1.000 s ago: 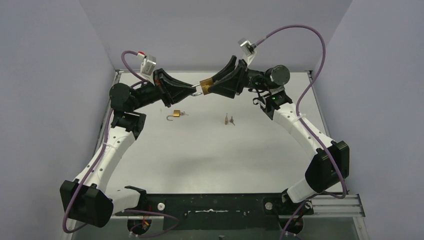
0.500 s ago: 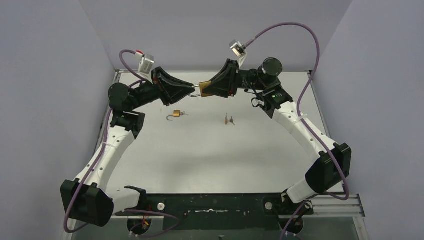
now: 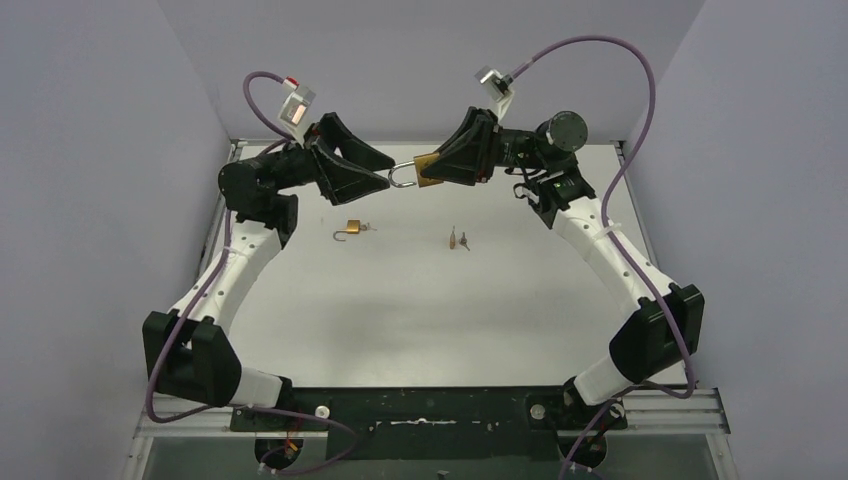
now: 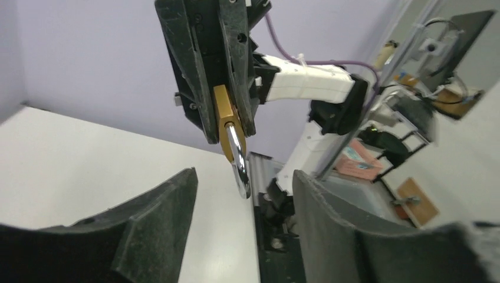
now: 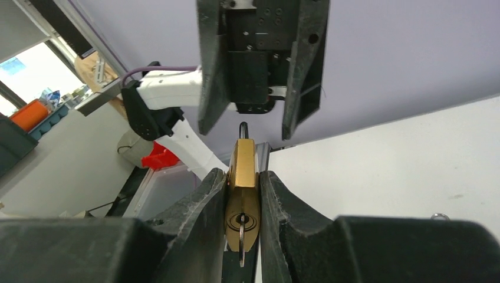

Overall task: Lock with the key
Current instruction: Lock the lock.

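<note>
Right gripper (image 5: 242, 181): clamped tight on brass padlock (image 4: 223, 113), held in the air above the table (image 3: 420, 310). Key (image 5: 240, 244) sits in the keyhole at the near end. Shackle (image 4: 237, 156) points at the left gripper (image 4: 243, 177), whose jaws are spread wide either side of the shackle tip, gripping nothing. Below on the table: second small padlock (image 3: 350, 229), loose keys (image 3: 458, 239) well apart from it.
</note>
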You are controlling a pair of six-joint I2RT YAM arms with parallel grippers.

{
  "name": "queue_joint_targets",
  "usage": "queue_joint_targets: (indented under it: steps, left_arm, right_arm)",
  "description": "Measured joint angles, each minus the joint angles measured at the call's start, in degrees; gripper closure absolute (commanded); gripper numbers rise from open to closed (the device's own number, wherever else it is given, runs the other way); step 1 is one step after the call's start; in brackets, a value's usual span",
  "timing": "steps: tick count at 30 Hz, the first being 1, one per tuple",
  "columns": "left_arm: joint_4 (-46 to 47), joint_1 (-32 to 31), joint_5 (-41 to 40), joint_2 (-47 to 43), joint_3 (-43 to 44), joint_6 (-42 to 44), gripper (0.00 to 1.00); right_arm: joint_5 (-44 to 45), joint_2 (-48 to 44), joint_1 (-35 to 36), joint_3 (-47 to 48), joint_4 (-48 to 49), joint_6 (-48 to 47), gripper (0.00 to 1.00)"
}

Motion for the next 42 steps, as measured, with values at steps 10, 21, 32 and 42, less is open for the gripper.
queue_joint_targets:
  steps: [10,21,32,42]
  left_arm:
    - [14.88,-0.15,5.29,7.32,4.13,-16.15,0.47]
    - [17.46,-1.33,5.84,7.3,5.92,-17.99,0.41]
    - [17.79,-3.54,7.69,7.37,6.32,-18.86,0.62]
    - [17.94,-2.54,6.91,7.45,8.46,-20.26,0.77]
  right_arm:
    - [-3.78,2.54,-0.04,3.06,13.68,12.13,1.0]
    - [-4.94,3.85,-0.04,3.06,15.39,14.12,1.0]
    - [-5.22,3.85,-0.04,3.06,16.15,14.84,1.0]
    - [-5.29,3.85,-0.04,3.06,16.22,15.21,1.0]
